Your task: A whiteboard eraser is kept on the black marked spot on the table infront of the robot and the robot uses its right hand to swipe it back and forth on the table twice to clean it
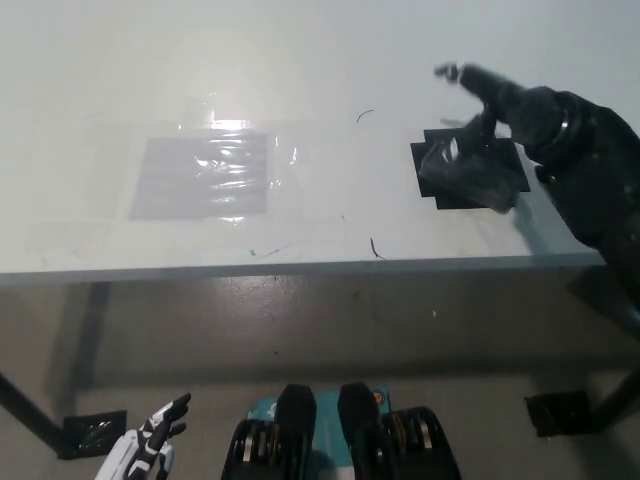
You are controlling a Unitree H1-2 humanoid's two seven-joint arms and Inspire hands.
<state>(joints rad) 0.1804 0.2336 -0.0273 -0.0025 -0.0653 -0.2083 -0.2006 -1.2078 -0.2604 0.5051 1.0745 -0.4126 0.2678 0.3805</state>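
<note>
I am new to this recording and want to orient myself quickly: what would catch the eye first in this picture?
First, the black right hand reaching in from the right over the dark grey rectangular whiteboard eraser, which lies on the black taped square at the white table's right side. Next, the shiny clear plastic sheet taped flat at the table's left. The white left hand rests low at the lower left, below the table edge.

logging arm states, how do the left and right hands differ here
The right hand is black and reaches over the table, above the eraser on the black mark. The left hand is white and rests low at the lower left, below the table edge, holding nothing, fingers apart.
</note>
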